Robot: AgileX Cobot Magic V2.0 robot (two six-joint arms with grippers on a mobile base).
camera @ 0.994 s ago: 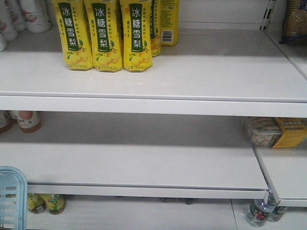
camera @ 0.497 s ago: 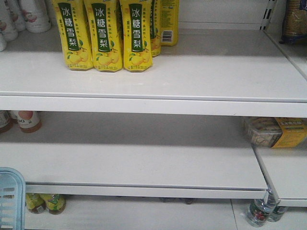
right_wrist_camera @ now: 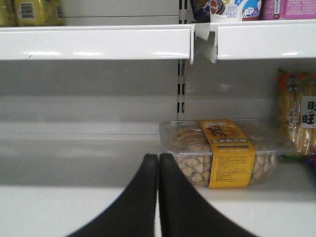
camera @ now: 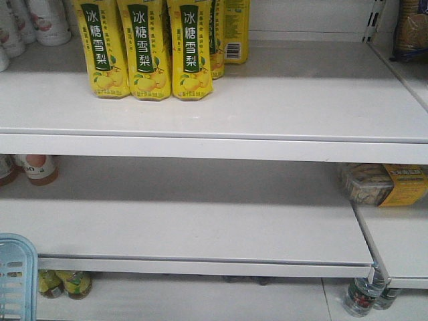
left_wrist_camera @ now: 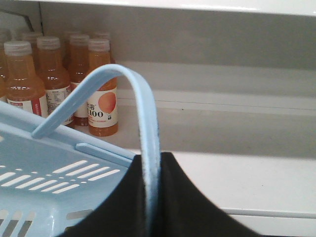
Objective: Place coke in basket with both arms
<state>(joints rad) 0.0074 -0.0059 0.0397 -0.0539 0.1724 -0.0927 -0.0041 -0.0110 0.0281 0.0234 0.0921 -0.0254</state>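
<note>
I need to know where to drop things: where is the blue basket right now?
The basket sits at the front view's bottom-left corner, before the lower shelf; in the left wrist view its handle runs between the left gripper's fingers, near orange juice bottles.

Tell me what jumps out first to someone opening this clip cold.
The yellow pear-drink bottles lined up on the top shelf, above long bare white shelves. At lower left a corner of the light blue basket pokes in; the left gripper is shut on its handle. No coke shows anywhere.

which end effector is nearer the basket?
Left. The left end effector is clamped on the basket handle; the right end effector is shut before a snack box, no basket in its view.
</note>
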